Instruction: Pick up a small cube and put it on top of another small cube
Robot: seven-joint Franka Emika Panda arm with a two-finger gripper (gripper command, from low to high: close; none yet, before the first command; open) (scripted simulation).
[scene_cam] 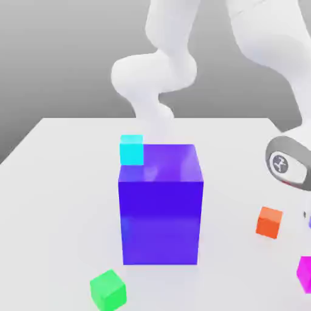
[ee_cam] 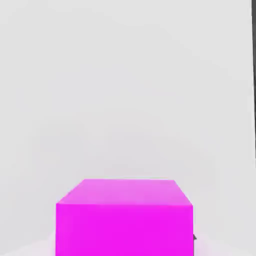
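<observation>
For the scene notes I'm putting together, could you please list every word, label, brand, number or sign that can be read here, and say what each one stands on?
No word, brand or number can be read.
One sign, without readable letters: a dark round emblem on the white and grey arm; its exact design is too small to make out.
</observation>
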